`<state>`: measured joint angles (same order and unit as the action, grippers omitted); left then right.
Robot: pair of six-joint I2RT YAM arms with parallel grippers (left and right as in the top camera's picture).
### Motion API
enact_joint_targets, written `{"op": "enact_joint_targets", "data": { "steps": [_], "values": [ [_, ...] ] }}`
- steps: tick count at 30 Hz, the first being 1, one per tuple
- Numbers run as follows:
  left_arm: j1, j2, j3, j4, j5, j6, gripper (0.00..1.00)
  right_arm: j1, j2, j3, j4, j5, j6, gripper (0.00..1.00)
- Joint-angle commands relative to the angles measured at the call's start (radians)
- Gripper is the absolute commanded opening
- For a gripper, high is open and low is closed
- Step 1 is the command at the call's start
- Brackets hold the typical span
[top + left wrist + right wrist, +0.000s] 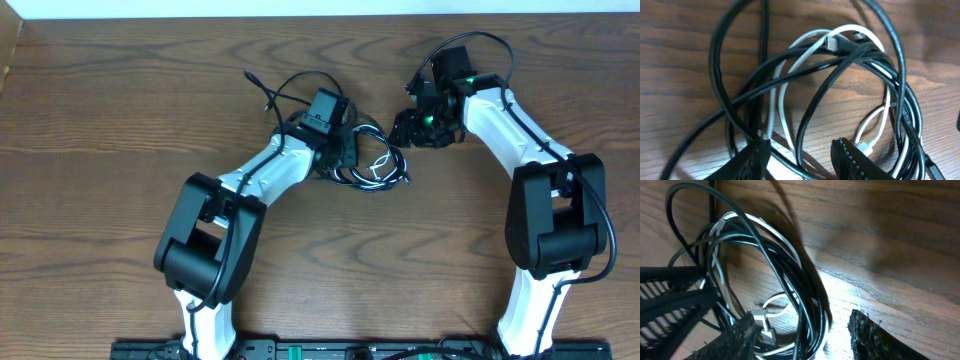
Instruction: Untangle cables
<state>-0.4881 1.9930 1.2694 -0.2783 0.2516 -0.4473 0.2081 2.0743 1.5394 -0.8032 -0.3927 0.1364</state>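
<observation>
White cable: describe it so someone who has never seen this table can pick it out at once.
On the wooden table, find the knot of thin cables at the tip of the left gripper, mid-table. The white cable threads through that knot in narrow loops. It is the only pale strand; the loops around it are black cable.

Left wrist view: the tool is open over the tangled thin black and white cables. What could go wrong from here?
Strands of both the thin black cable and the thin white cable run between the left tool's fingers; closing may pinch both and drag the whole knot. The silvery plug lies across white loops, so pulling could snag and tighten it. The open right tool hangs beside the same bundle; the arms might collide.
</observation>
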Motion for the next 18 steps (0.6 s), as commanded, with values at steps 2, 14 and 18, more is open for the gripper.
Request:
{"op": "enact_joint_targets", "data": {
  "steps": [2, 14, 18],
  "values": [
    [-0.022, 0.031, 0.011, 0.011, -0.032, 0.005, 0.45, 0.003, -0.036, 0.0, -0.002, -0.002, -0.019, 0.56],
    [-0.06, 0.084, 0.011, 0.089, -0.155, -0.025, 0.45, 0.003, -0.036, -0.001, -0.005, 0.002, -0.022, 0.57],
    [-0.08, 0.093, 0.011, 0.109, -0.202, -0.025, 0.35, 0.002, -0.036, -0.001, -0.006, 0.017, -0.022, 0.57]
  ]
}}
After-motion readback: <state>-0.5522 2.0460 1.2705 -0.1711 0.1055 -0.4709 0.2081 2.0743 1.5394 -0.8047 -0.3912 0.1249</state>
